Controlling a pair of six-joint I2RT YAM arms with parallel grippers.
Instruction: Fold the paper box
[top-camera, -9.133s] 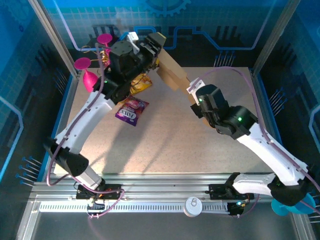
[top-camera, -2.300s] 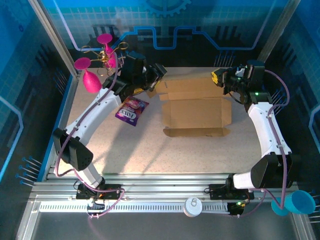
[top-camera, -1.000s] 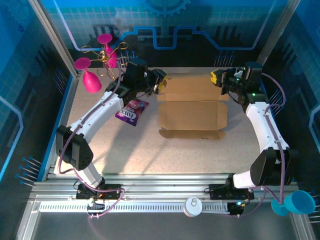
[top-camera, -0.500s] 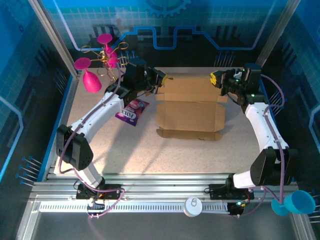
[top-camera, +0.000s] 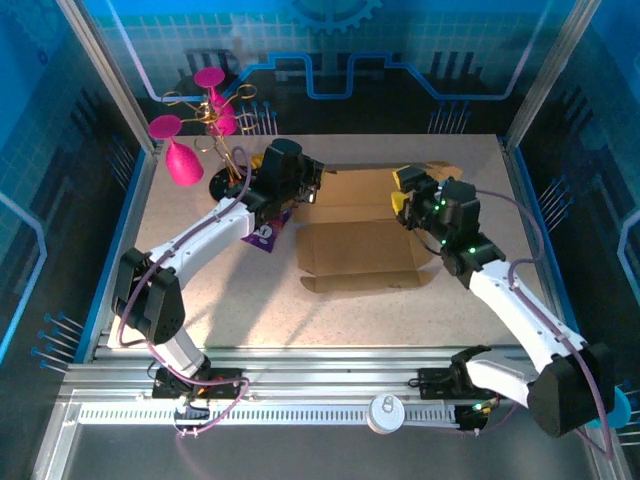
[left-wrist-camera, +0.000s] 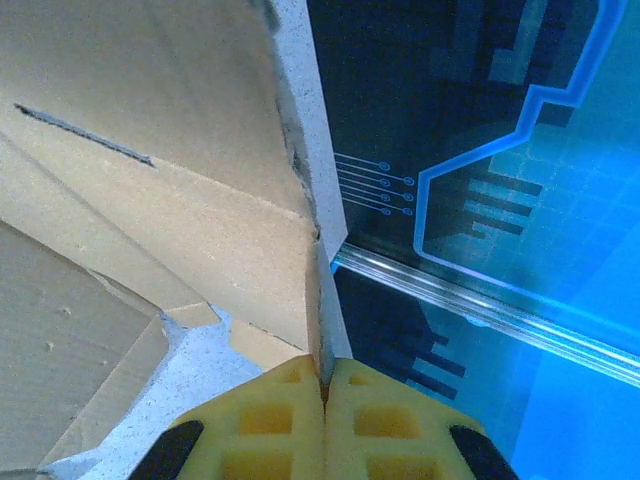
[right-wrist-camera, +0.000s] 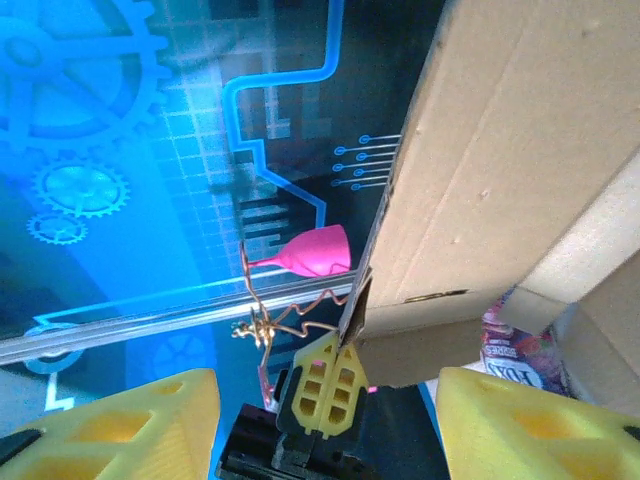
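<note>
One paper box — one purple snack packet

Plain brown paper box, purple snack packet, speckled beige table

This is a robotics lab cell, plainly a test rig and not a home or shop. The speckled desk stands boxed in by aluminium frame posts. Around it run blue wall panels printed with gears and circuit traces. Along the near edge lies a slotted aluminium rail. Two white robot arms are bolted there side by side, the left arm and the right arm.
</note>
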